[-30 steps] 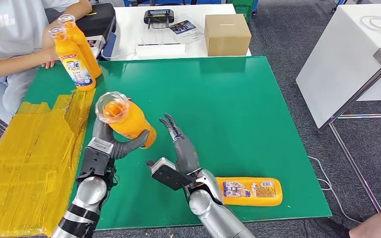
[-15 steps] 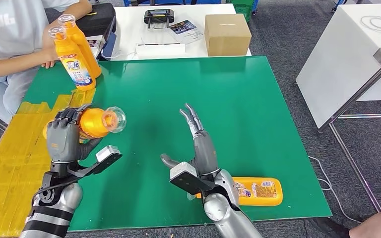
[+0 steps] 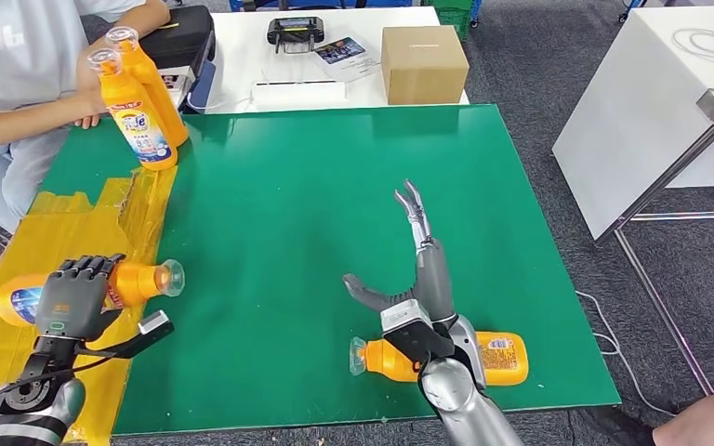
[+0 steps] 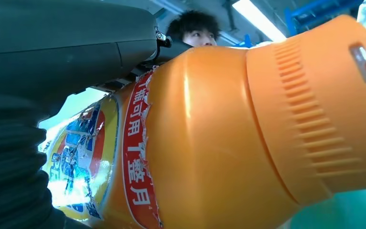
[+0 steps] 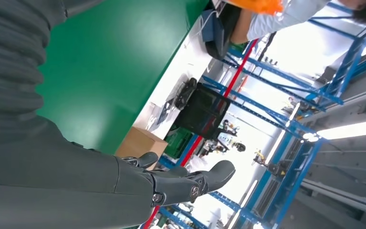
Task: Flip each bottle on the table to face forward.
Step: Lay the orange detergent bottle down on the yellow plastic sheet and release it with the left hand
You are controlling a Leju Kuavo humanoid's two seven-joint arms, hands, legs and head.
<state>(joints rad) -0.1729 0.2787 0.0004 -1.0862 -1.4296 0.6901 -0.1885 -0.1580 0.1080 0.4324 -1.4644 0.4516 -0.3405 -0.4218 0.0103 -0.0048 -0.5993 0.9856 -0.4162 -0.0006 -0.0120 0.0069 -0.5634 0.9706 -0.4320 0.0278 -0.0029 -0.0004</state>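
Bottle (image 3: 84,288) lying sideways in the left hand (image 3: 72,299) over the yellow taped sheet (image 3: 19,325) at the green table's (image 3: 335,186) left edge.

The left hand grasps that orange bottle around its body, clear cap pointing toward the table's middle; the left wrist view shows its torn red-and-blue label close up. The right hand (image 3: 418,269) is released, holding nothing, fingers stretched out straight and thumb spread aside above the green surface. Just behind its wrist a 2nd bottle (image 3: 483,358) lies flat near the table's front edge, label up, cap toward the left. At the far left corner 2 upright bottles (image 3: 139,102) stand together, a seated person's hand (image 3: 88,116) resting near them. A cardboard box (image 3: 423,63) sits on the white table (image 3: 242,37) beyond.
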